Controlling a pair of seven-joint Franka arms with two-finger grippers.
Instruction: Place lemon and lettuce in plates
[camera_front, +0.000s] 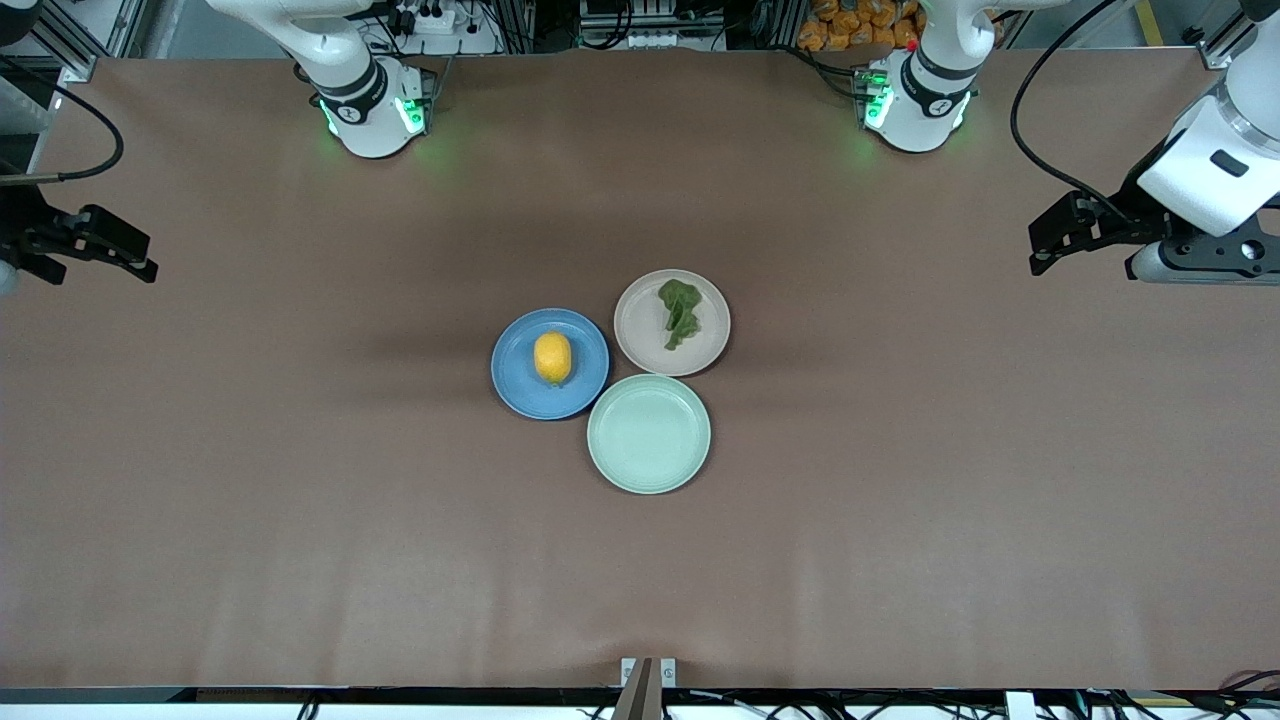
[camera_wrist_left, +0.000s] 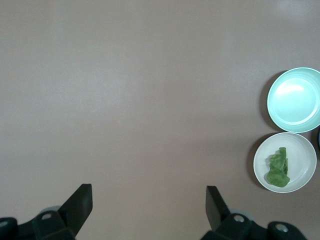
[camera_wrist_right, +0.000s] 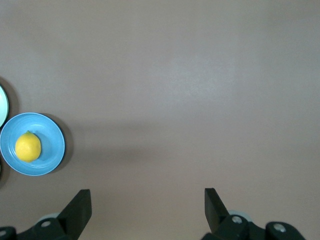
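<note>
The yellow lemon (camera_front: 553, 357) lies in the blue plate (camera_front: 515, 385) at the middle of the table; both also show in the right wrist view, lemon (camera_wrist_right: 28, 147) in blue plate (camera_wrist_right: 52, 150). The dark green lettuce (camera_front: 680, 312) lies in the beige-pink plate (camera_front: 640, 335); the left wrist view shows the lettuce (camera_wrist_left: 278, 168) in that plate (camera_wrist_left: 300, 155). My left gripper (camera_front: 1045, 250) is open and empty, up over the left arm's end of the table. My right gripper (camera_front: 135, 262) is open and empty over the right arm's end. Both are well apart from the plates.
An empty pale mint-green plate (camera_front: 649, 433) sits nearer the front camera, touching the other two plates; it also shows in the left wrist view (camera_wrist_left: 295, 99). The brown table (camera_front: 300, 500) has a small bracket (camera_front: 648, 672) at its front edge.
</note>
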